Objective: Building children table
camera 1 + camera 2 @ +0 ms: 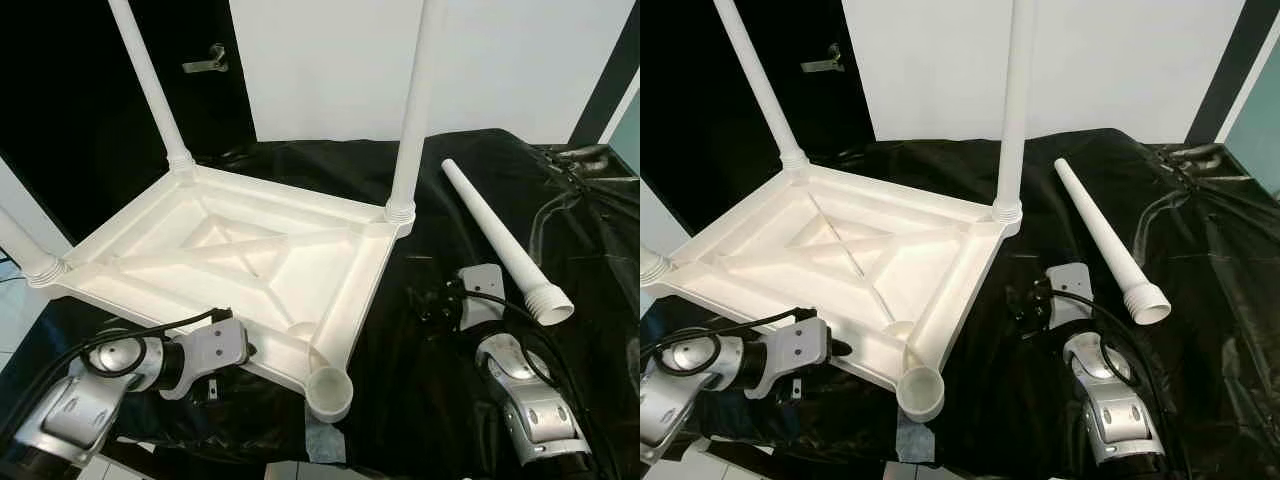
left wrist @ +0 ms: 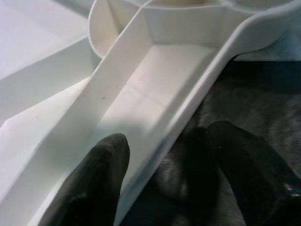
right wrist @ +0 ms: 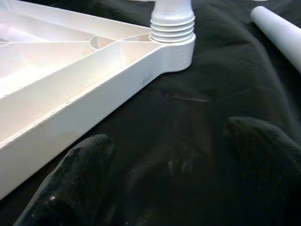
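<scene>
1. White tabletop (image 1: 230, 250) lay upside down on the black sheet (image 1: 600, 300), ribbed underside up, so the corner sockets faced up for legs.
2. Legs counted: 3 fitted, 1 loose, 4 total. Far-left leg (image 1: 150, 85) stood at approx 11 o'clock, far-right leg (image 1: 412, 110) at 1 o'clock, and a third (image 1: 22, 250) at 9 o'clock, cut off by the frame edge.
3. Loose leg (image 1: 500, 240) lay flat on the sheet at 2 o'clock, well apart from the tabletop, threaded wide end toward the robot. Probably parked there within the right arm's reach.
4. Empty socket (image 1: 330, 392), 1 of 4, sat at the near corner, approx 6 o'clock, open cup up. By my reading that's where the loose leg goes; task looked ~3/4 done.
5. Left claw (image 2: 164, 165) was at 7 o'clock on the near rim, fingers apart, straddling the rim wall: one finger (image 2: 94, 183) inside the channel, the other outside on the sheet. Likely there to steady the top; can't tell if it pinched the wall.
6. Right claw (image 3: 169, 169) was at 4 o'clock, low over the sheet, fingers spread, holding nothing, pointed at the far-right corner; loose leg lay just off to its side.
</scene>
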`<state>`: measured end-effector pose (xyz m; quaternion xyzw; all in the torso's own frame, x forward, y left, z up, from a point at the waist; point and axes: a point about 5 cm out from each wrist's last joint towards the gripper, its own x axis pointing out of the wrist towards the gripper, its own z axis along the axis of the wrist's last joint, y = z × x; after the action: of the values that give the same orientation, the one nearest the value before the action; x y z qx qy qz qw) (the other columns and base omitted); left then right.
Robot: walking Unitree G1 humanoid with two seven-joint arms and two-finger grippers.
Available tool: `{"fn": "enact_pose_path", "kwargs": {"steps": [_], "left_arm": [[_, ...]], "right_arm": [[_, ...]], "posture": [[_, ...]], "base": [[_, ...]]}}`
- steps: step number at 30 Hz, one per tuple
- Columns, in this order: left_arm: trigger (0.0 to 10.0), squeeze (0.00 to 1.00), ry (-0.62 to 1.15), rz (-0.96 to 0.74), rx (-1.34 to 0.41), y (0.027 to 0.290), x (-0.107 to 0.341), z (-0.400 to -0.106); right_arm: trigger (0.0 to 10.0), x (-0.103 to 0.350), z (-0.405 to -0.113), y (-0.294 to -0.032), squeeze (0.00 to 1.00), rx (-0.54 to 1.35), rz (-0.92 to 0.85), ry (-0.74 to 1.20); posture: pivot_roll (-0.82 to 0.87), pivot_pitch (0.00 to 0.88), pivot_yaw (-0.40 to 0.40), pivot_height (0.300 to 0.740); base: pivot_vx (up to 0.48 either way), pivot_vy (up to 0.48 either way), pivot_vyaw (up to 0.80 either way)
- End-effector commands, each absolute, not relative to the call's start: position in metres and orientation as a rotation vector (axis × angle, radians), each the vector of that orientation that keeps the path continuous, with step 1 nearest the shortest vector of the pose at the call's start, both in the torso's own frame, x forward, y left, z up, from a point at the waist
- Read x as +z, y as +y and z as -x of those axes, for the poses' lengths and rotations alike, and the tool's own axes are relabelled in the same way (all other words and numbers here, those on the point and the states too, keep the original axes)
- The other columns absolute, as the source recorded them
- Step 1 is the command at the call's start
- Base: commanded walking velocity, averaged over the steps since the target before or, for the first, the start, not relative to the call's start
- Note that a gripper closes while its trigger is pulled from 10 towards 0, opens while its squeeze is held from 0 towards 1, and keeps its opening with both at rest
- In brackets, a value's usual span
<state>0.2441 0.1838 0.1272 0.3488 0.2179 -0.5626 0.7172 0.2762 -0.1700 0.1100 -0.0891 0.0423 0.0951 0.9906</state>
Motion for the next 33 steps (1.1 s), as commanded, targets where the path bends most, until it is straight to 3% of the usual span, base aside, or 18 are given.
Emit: {"fn": "enact_pose_path", "kwargs": {"steps": [1, 9, 10, 11, 13, 14, 15, 16, 33], "left_arm": [[10.0, 0.0, 0.519, -0.803, -1.24, 0.187, 0.122, -0.244], [10.0, 0.0, 0.592, -0.87, -1.261, 0.192, 0.114, -0.247], [8.9, 0.0, 0.615, -0.854, -1.256, 0.192, 0.112, -0.249], [4.4, 0.0, 0.633, -0.839, -1.245, 0.193, 0.111, -0.251], [4.4, 0.0, 0.633, -0.839, -1.245, 0.193, 0.111, -0.251], [1.2, 0.0, 0.644, -0.835, -1.235, 0.194, 0.111, -0.252], [1.2, 0.0, 0.644, -0.835, -1.235, 0.194, 0.111, -0.252], [0.0, 0.0, 0.649, -0.829, -1.222, 0.195, 0.111, -0.254], [0.0, 0.0, 0.645, -0.705, -1.045, 0.196, 0.105, -0.234]], "right_arm": [[10.0, 0.11, -0.275, -0.167, 0.0, 0.192, 0.166, 0.088], [10.0, 0.11, -0.274, -0.164, 0.0, 0.188, 0.158, 0.087], [10.0, 0.11, -0.273, -0.164, 0.0, 0.186, 0.158, 0.087], [10.0, 0.11, -0.273, -0.164, 0.0, 0.185, 0.159, 0.087], [10.0, 0.11, -0.273, -0.164, 0.0, 0.185, 0.159, 0.087], [10.0, 0.109, -0.272, -0.164, 0.0, 0.183, 0.159, 0.087], [10.0, 0.109, -0.272, -0.164, 0.0, 0.183, 0.159, 0.087], [10.0, 0.109, -0.271, -0.164, 0.0, 0.18, 0.158, 0.088], [10.0, 0.109, -0.271, -0.162, 0.0, 0.185, 0.149, 0.087]], "posture": [[0.05, 0.0, 0.063, 0.74], [0.05, 0.006, 0.083, 0.74], [0.05, 0.008, 0.092, 0.74], [0.05, 0.009, 0.097, 0.74], [0.05, 0.009, 0.097, 0.74], [0.04, 0.009, 0.099, 0.74], [0.04, 0.009, 0.099, 0.74], [0.04, 0.01, 0.101, 0.74], [0.07, 0.006, 0.067, 0.74]], "base": [[0.0, 0.0, 0.0], [0.0, 0.0, 0.0], [0.0, 0.0, 0.0], [0.0, 0.0, 0.0], [0.0, 0.0, 0.0], [0.0, 0.0, 0.0], [0.0, 0.0, 0.0], [0.0, 0.0, 0.0], [0.0, 0.0, 0.0]]}}
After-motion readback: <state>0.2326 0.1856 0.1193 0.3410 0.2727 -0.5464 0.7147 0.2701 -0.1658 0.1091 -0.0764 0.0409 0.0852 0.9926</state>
